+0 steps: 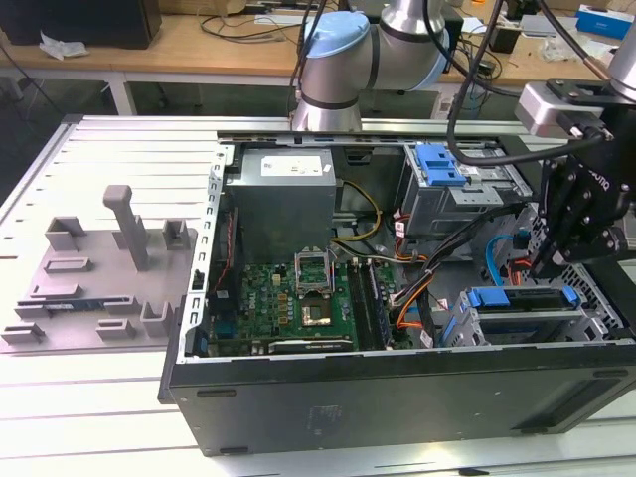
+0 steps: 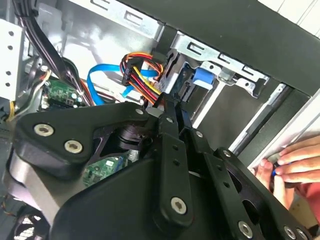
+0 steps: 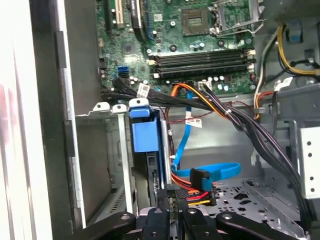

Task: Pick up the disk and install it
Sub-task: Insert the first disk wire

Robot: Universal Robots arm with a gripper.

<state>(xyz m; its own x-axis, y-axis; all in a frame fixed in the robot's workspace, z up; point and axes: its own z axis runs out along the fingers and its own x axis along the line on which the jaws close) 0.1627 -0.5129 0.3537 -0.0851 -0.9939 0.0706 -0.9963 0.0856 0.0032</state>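
While hanging beside the slotted disk [image 3: 144, 134], with gripper [image 3: 171, 196] pinched on a cable plug: seating step, needs a soft straight push.

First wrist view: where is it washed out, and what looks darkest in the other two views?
First wrist view: the strip outside the computer case's wall is bleached white; second wrist view: the black gripper is darkest; exterior view: the case's near side is darkest, against a bright table.
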